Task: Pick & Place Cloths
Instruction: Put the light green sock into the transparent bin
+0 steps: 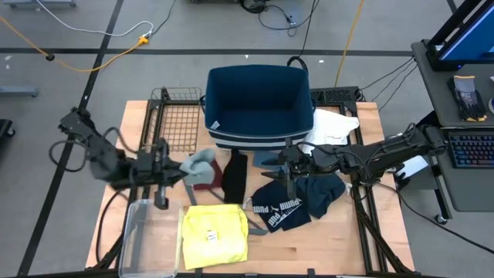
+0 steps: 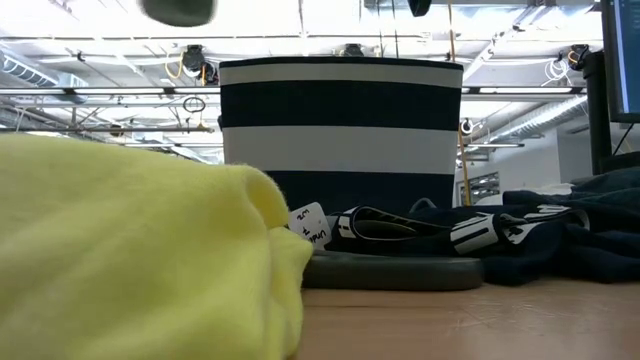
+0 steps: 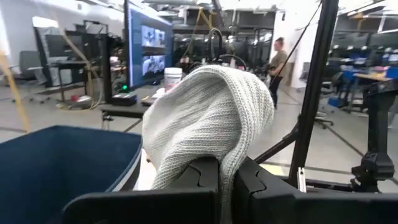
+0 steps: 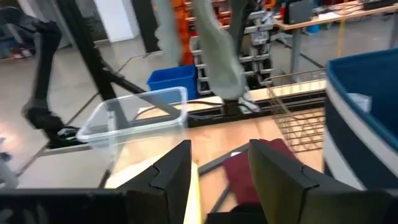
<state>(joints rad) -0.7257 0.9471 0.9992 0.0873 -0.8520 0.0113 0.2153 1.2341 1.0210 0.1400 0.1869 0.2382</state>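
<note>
My left gripper (image 1: 176,168) is shut on a grey-blue knit piece (image 1: 199,163), held in the air left of the navy striped basket (image 1: 258,104). The piece shows as a grey blob (image 2: 180,10) at the low view's top. My right gripper (image 1: 279,164) is open and touches nothing. It hovers between the black piece (image 1: 234,176) and the navy white-lettered fabric (image 1: 282,208). A maroon piece (image 1: 211,177) lies flat by the black one. The yellow T-shirt (image 1: 214,235) lies near the front edge. A white shirt (image 1: 332,127) lies right of the basket. My left gripper pinches the grey-blue knit piece between its two fingers at a bunched fold (image 3: 219,163). The knit arches up over the fingertips and drapes down both sides. It comes level from the table's left side. The piece is lifted clear of the table and slack.
A clear plastic container (image 1: 147,235) stands at the near left, beside the yellow T-shirt. A wire rack (image 1: 177,120) lies left of the basket. Bare wood shows along the near edge (image 1: 324,247). A person stands far off in the room (image 3: 278,59).
</note>
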